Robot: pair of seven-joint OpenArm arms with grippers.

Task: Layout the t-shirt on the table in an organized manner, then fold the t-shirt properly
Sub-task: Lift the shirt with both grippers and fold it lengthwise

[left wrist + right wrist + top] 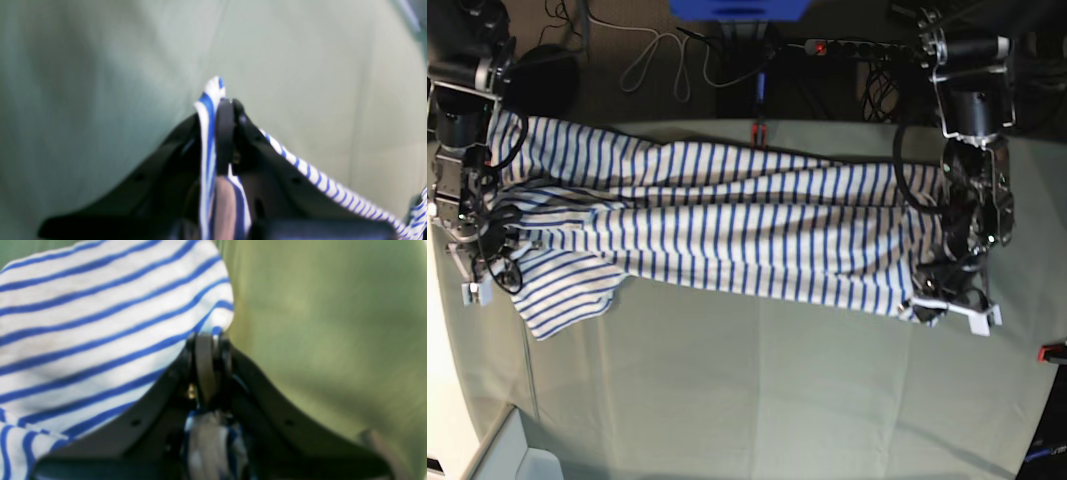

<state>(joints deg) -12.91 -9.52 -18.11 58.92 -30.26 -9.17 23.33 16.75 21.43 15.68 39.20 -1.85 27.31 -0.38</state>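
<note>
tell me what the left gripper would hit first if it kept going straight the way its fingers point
Probably the table. The left gripper, shut on the t-shirt, points at bare green cloth, with only its pinched shirt edge ahead. Depth is unclear in the blur.

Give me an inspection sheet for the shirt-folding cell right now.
Surface: table covered in pale grey-green cloth with faint creases; a red clamp at the far edge and another at the base view's right.
Job's things: t-shirt stretched between the two arms, bunched and wrinkled, not flat; one sleeve flops near the right arm.
Clutter: nothing seen on the cloth.
Grippers: left gripper jaws shut on a shirt edge; right gripper jaws shut on a shirt edge.
Cables: white cord and power strip on the floor behind the table.
Surroundings: blue object past the far edge, cropped by the frame.
</note>
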